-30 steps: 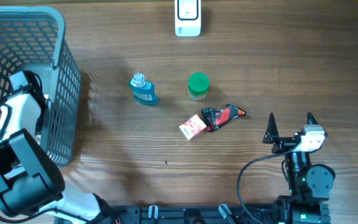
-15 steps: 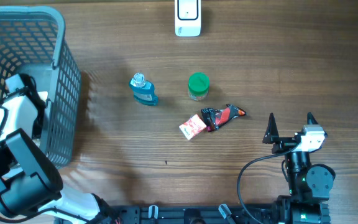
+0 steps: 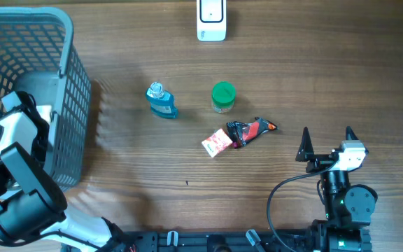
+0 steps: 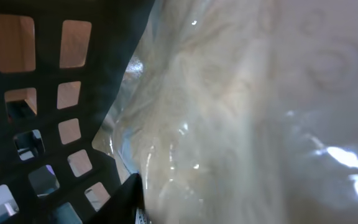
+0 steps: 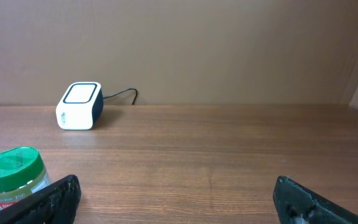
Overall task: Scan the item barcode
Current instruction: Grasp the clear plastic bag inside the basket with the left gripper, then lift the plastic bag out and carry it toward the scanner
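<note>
Our left pincer point(image 3: 26, 105) sits in the basket point(image 3: 68, 42) at left, and we cannot tell its grip; our right pincer point(image 3: 327, 138) gapes wide.

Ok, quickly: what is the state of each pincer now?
Left pincer: inside the basket against a pale wrapper; grip cannot be told.
Right pincer: open, empty.

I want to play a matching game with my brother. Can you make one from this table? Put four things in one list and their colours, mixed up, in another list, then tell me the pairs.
Things:
1. bottle
2. jar lid
3. scanner
4. basket

Colours:
A. grey, with holes in its walls
B. white
C. blue
D. green

Pairs: 1-C, 2-D, 3-B, 4-A
</note>
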Robot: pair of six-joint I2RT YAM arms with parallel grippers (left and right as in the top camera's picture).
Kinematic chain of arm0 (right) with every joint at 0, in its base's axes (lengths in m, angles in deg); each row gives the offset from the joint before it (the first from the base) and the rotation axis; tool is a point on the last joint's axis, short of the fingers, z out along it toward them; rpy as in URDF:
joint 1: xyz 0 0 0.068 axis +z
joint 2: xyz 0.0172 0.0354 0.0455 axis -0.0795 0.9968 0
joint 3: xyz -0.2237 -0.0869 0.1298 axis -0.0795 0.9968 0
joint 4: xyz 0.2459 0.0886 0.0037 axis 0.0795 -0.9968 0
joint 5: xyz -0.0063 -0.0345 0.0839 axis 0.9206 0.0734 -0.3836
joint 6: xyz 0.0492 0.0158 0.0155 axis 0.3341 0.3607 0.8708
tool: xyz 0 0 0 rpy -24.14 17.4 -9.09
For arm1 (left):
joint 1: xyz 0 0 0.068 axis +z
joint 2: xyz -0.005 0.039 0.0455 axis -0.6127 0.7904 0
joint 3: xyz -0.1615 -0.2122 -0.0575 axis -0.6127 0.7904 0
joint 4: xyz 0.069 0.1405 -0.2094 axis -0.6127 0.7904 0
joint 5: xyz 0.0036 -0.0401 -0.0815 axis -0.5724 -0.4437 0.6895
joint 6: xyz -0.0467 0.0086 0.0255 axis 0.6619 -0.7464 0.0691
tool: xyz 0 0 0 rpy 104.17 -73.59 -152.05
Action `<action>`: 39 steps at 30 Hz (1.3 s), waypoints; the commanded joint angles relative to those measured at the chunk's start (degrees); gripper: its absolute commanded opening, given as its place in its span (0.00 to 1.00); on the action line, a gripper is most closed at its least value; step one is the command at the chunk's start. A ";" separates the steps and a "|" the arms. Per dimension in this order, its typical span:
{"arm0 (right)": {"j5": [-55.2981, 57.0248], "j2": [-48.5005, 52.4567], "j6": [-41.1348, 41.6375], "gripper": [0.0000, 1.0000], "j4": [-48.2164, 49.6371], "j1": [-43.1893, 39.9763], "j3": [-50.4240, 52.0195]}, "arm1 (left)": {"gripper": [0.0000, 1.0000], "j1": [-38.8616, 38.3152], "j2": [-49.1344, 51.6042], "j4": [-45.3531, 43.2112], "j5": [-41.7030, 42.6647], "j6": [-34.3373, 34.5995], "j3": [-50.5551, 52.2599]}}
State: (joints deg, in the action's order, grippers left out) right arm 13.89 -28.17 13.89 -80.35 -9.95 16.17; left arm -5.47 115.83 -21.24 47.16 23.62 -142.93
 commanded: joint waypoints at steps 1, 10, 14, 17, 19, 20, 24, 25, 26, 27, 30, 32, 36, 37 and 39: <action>-0.72 0.02 -0.50 1.00 0.31 0.09 0.07 | 0.20 0.28 1.01 0.50 5.14 4.02 0.90; -0.74 0.00 -0.50 1.00 0.31 0.09 0.07 | 0.06 -2.21 -1.75 1.88 12.26 7.50 -0.02; -0.74 0.02 -0.50 1.00 0.31 0.09 0.07 | 0.07 -2.69 -6.56 3.65 16.26 7.69 -3.08; -0.74 0.02 -0.50 1.00 0.31 0.09 0.07 | 0.07 -2.69 -10.78 4.79 17.03 8.96 -4.94; -0.74 0.02 -0.50 1.00 0.31 0.09 0.07 | 0.06 -2.69 -13.90 5.16 17.44 8.96 -5.81; -0.74 0.02 -0.50 1.00 0.31 0.09 0.07 | 0.06 -2.69 -15.45 5.25 17.44 8.96 -6.19; -0.72 0.02 -0.48 1.00 0.31 0.09 0.07 | 0.06 -2.69 -24.33 6.21 20.61 9.18 -7.17; -0.72 0.02 -0.50 1.00 0.31 0.09 0.07 | 0.07 -2.69 -26.36 6.23 21.99 9.25 -7.17; -0.72 0.02 -0.52 1.00 0.31 0.09 0.07 | 0.08 -2.69 -28.72 6.25 23.10 10.12 -7.17; -0.74 0.02 -0.48 1.00 0.31 0.09 0.07 | 0.09 -2.69 -30.67 6.32 23.89 10.80 -7.17; -0.74 0.02 -0.50 1.00 0.31 0.09 0.07 | 0.08 -2.71 -38.97 7.30 29.35 11.76 -7.17; -0.72 0.02 -0.48 1.00 0.31 0.09 0.07 | 0.08 -2.71 -44.00 7.80 31.43 11.98 -7.17; -0.74 0.02 -0.52 1.00 0.31 0.09 0.07 | 0.09 -2.71 -51.89 7.74 32.00 11.98 -7.17; -0.74 0.02 -0.50 1.00 0.31 0.09 0.07 | 0.09 -2.71 -54.25 7.76 32.30 12.46 -7.17; -0.72 0.02 -0.52 1.00 0.31 0.09 0.07 | 0.09 -2.71 -58.49 7.50 35.85 13.64 -7.17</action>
State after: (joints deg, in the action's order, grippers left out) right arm 13.89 -28.17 13.87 -80.35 -9.95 16.17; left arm -7.85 62.52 -13.31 77.82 35.05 -148.87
